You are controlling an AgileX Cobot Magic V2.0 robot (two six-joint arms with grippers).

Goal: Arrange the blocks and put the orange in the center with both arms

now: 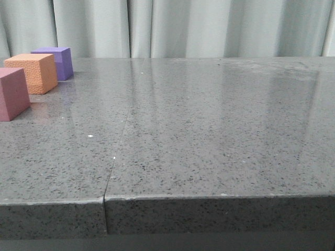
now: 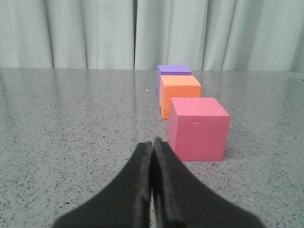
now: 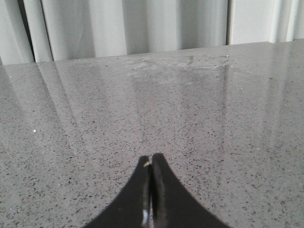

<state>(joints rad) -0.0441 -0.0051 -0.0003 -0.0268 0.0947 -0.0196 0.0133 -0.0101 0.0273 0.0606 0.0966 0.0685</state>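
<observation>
Three cubes stand in a row on the grey speckled table [image 1: 199, 136] at its far left. The pinkish-red block [image 1: 12, 93] is nearest, the orange block [image 1: 33, 72] sits in the middle and the purple block [image 1: 55, 62] is farthest. The left wrist view shows the same row: pinkish-red [image 2: 199, 129], orange [image 2: 179, 96], purple [image 2: 173, 72]. My left gripper [image 2: 153, 142] is shut and empty, its tips just short of the pinkish-red block and slightly to one side. Over bare table, my right gripper [image 3: 151, 158] is shut and holds nothing. Neither arm appears in the front view.
Pale curtains [image 1: 183, 26] hang behind the table's far edge. A seam [image 1: 118, 151] runs across the tabletop to the front edge [image 1: 209, 201].
</observation>
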